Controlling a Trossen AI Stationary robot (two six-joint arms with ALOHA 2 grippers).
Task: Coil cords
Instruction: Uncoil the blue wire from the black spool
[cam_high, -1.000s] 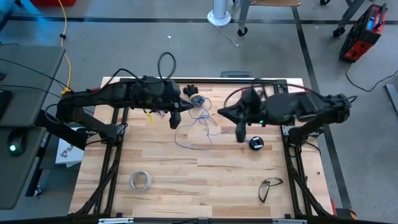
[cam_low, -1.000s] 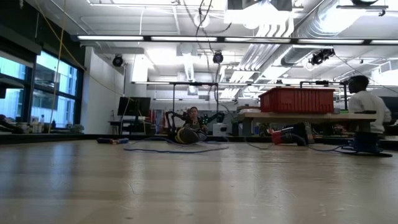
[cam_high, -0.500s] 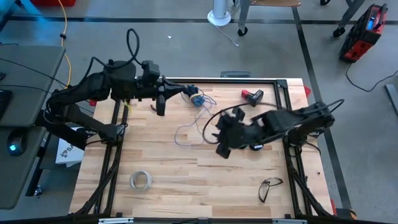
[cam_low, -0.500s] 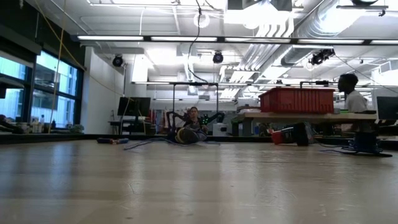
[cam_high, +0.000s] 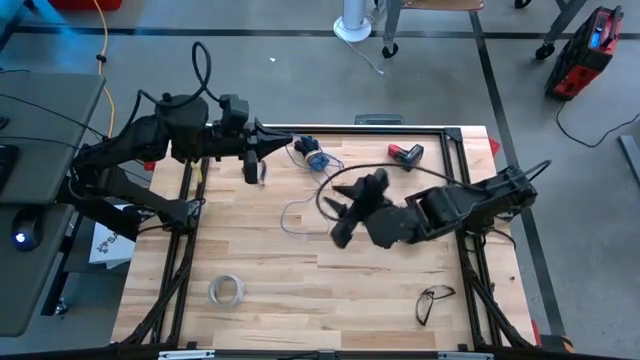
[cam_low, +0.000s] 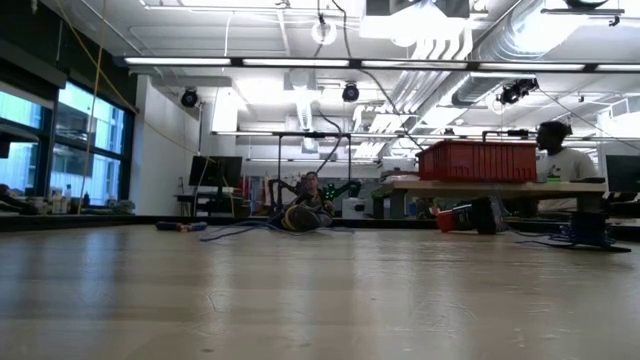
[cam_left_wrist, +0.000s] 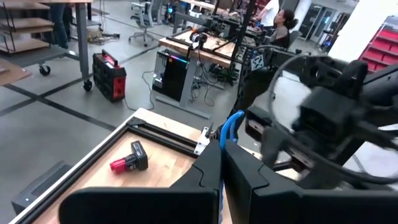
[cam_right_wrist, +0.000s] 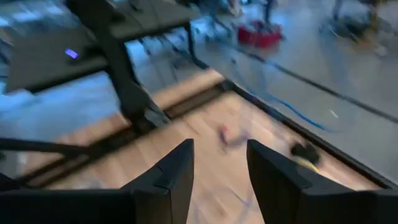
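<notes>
Left hand (cam_high: 252, 168): held above the far left part of the worktop (cam_high: 300, 300), its fingers (cam_left_wrist: 208, 171) pressed together. A bluish strand is seen between them in the left wrist view, so a grip on the wire (cam_high: 300, 212) is shown.
Left arm pose: stretched level from the left edge toward the middle, the hand nearly level too.
Right hand (cam_high: 340, 215): raised over the middle of the worktop, its fingers (cam_right_wrist: 177, 165) parted with bare space between them; nothing is held.
Right arm pose: reached in from the right edge, pointed leftward and slightly toward the near side.
Wire: laid in loose loops between the two hands, its long run from the far middle toward the near left.
Spool (cam_high: 318, 160): placed near the far edge, just beside the left hand.
Writing: none can be read.
</notes>
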